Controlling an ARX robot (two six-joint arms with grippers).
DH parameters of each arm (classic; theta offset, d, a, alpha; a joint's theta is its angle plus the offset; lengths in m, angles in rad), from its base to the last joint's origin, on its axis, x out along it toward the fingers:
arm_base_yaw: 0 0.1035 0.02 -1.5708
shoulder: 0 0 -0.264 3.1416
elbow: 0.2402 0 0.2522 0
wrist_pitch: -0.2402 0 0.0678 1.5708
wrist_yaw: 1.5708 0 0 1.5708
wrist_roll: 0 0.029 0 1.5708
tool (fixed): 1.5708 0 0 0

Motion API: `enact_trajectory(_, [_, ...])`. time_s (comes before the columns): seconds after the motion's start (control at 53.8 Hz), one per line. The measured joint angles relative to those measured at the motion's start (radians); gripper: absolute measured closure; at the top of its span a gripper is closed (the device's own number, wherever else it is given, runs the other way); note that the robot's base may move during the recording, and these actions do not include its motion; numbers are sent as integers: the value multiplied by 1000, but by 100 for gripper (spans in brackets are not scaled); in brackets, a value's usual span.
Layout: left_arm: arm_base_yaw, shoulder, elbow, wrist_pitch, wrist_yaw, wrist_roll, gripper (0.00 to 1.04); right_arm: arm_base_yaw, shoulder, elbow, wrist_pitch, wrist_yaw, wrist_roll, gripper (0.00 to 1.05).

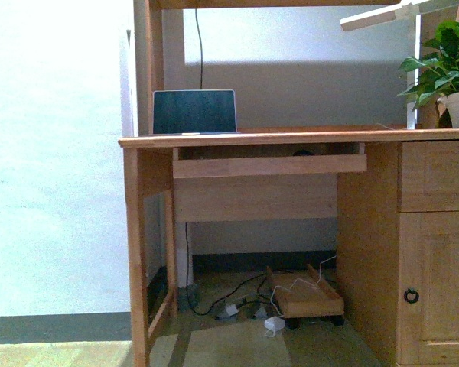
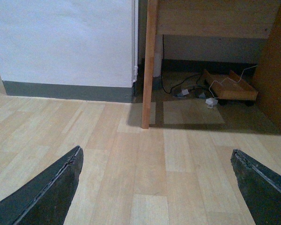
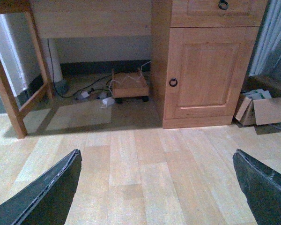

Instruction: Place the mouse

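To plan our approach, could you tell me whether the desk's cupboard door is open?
No, the cupboard door sits flush in its frame, with its ring handle facing out.

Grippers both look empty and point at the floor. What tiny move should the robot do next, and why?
Probably lift the right gripper toward the desk's pull-out tray. It and the left gripper are open, holding nothing, aimed low at the floor. A small dark bump on that tray may be the mouse; too small to tell.
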Motion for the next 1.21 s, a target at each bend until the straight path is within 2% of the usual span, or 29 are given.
enact_trajectory(1.208, [0,0,0,0,0,0,8,-1,0,0,0,0,0,7])
